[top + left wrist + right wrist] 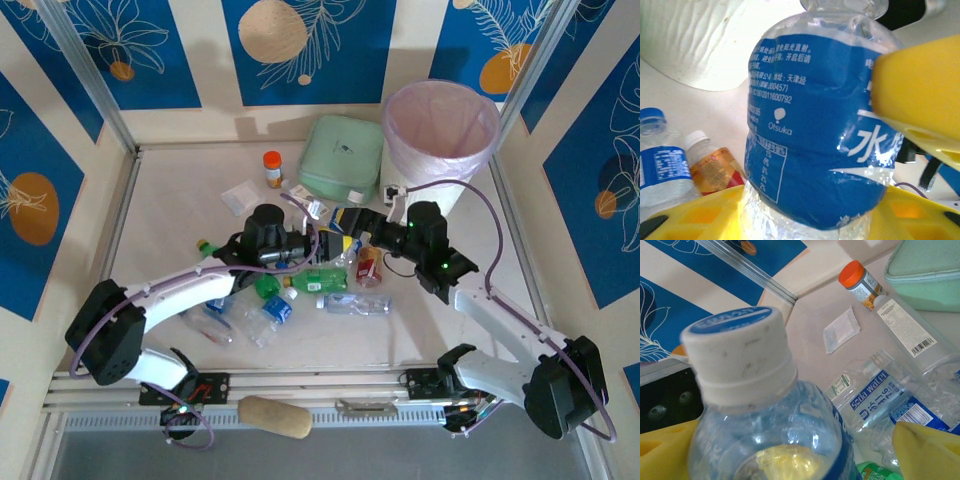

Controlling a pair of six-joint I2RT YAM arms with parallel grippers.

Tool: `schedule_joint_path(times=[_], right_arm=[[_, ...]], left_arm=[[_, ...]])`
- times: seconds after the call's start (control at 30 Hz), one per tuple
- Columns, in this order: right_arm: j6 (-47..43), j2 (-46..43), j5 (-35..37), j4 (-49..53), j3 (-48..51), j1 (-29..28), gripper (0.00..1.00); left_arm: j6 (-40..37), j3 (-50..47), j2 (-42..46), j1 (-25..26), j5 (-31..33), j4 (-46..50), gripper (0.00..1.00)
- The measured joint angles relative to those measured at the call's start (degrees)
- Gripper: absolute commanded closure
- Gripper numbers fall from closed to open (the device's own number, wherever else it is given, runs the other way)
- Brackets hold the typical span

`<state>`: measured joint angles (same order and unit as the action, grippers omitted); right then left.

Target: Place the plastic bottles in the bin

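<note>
While the left hand (860,160) clamps the blue-labelled bottle (810,130), the right hand (790,450) stands wide around its capped end: a hand-over toward the bin (478,165), as I read it.
Near the middle of the surface (180,200), between the arms, the bottle's long axis runs across both hands' fingers, base down, white cap (737,357) pointing up past the fingers. Next, I judge, the right hand must close below the cap as the left lets go, then carry it over the rim. Other bottles (355,302) lie loose nearby.
</note>
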<state>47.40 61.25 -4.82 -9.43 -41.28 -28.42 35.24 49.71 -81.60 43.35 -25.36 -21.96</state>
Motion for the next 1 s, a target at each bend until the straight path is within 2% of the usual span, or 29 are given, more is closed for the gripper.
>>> schedule_joint_path(times=[0.37, 0.43, 0.6, 0.63, 0.77, 0.87, 1.0], right_arm=[[-1.18, 2.32, -1.22, -0.63, -1.03, -0.35, 0.43], [-1.40, 2.67, -1.31, -0.72, -1.11, -0.35, 0.44], [-1.40, 2.75, -0.96, -0.31, -1.38, -0.35, 0.44], [-1.51, 2.73, -0.59, 0.04, -1.44, -0.33, 0.44], [-2.78, 2.51, 1.97, 3.80, -2.16, 0.20, 0.45], [-4.02, 1.11, 3.87, 7.93, -2.64, 2.47, 0.45], [-5.64, -2.03, 5.18, 12.02, -3.17, 6.58, 0.45]], left_arm=[[-0.04, 0.00, -1.01, 0.04, -1.75, 0.52, 0.44], [-0.35, 0.00, -1.01, 0.04, -1.62, 0.72, 0.39], [-1.40, -0.02, -0.87, 0.04, -1.42, 0.63, 0.03], [-1.42, -0.09, -0.70, 0.02, -1.33, 0.44, 0.00], [-0.57, -1.81, 1.64, -1.01, -0.92, -0.22, 0.00], [0.42, -4.76, 5.38, -4.20, 0.94, -0.24, 0.00], [0.70, -6.97, 10.45, -7.74, 9.25, 4.17, 0.00]])
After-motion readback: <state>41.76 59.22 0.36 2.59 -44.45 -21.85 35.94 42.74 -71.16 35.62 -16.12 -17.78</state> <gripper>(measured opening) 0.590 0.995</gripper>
